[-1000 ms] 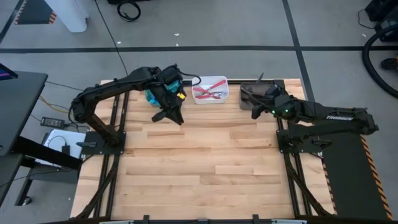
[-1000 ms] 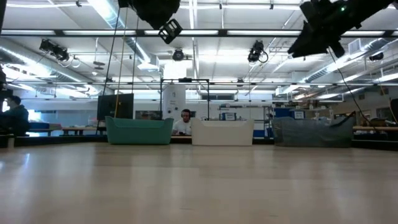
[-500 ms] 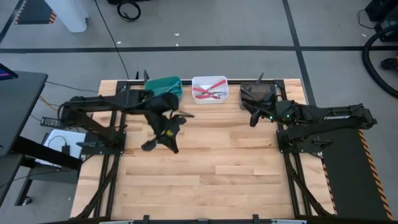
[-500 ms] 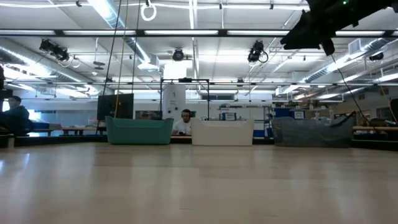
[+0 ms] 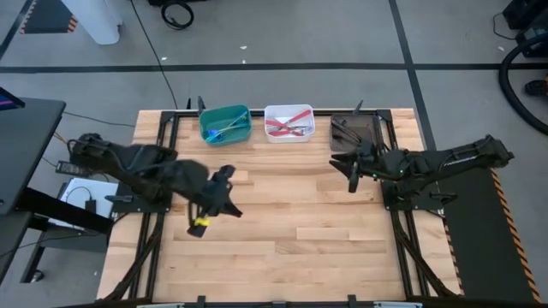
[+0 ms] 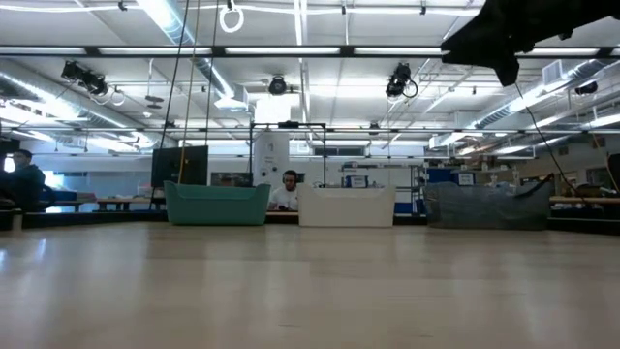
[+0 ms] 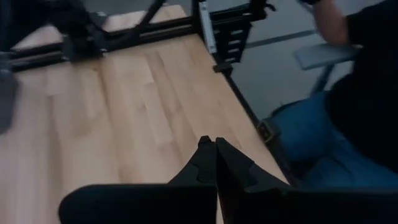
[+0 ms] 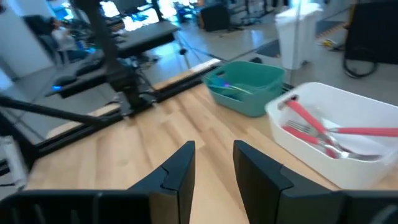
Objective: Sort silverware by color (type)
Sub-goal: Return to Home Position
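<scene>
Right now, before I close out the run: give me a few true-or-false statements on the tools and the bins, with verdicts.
1. The left tool is shut with nothing in it. True.
2. The right tool grips a red fork. False: it is open and holds nothing.
3. Red forks lie in the white bin. True.
4. The teal bin stands between the other two bins. False: the white bin is in the middle, with the teal bin and the dark bin on either side.

red forks [image 8: 309,122] cropped, dark bin [image 5: 358,127] contents indistinct
</scene>
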Robot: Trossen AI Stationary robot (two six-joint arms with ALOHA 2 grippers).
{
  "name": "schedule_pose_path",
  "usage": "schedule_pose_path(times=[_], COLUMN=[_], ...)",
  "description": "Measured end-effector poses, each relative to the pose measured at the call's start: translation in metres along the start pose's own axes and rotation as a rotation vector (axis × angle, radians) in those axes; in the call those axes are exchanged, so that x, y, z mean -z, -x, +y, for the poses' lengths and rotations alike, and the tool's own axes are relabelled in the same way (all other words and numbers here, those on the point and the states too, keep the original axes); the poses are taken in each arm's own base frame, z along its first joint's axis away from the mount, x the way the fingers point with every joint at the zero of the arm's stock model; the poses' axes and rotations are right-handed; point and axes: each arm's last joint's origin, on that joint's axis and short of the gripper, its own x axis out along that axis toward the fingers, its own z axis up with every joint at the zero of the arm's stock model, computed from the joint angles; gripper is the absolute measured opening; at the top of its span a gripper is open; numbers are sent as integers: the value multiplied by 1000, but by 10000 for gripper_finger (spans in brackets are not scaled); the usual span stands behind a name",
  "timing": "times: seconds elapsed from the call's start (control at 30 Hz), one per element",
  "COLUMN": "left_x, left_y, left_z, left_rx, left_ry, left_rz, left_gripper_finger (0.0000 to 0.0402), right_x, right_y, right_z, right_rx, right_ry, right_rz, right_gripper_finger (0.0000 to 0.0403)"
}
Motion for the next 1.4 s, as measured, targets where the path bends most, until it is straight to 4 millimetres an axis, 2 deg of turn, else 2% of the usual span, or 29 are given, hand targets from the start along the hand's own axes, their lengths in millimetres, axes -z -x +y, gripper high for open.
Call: schedule_pose_path(times=[0.2,0.43,0.57,0.8,0.9,1.07,1.17,1.4], left_x=[6,17,21,33,51,93,117,184], left_y=[8,14,17,15,6,-2,1,6], left_z=[-40,-68,-76,-73,-70,-64,-57,-39], left_rx=[-80,-244,-275,-291,-279,-216,-185,-80], left_ry=[-69,-69,-102,-125,-132,-116,-119,5], left_rz=[18,38,50,145,168,86,12,-144], left_gripper_finger=[2,5,6,6,6,7,7,7], right_x=[7,20,27,29,28,25,21,13], right_y=[10,17,18,18,18,20,23,34], right_z=[5,0,-2,-3,-3,-3,-4,-9], right_rx=[-90,-156,-168,-177,-177,-183,-191,-228], right_ry=[-2,-40,-50,-52,-34,16,4,-39], right_rz=[-39,-104,-114,-140,-149,-184,-209,-270], right_gripper_finger=[117,117,117,117,117,117,117,117])
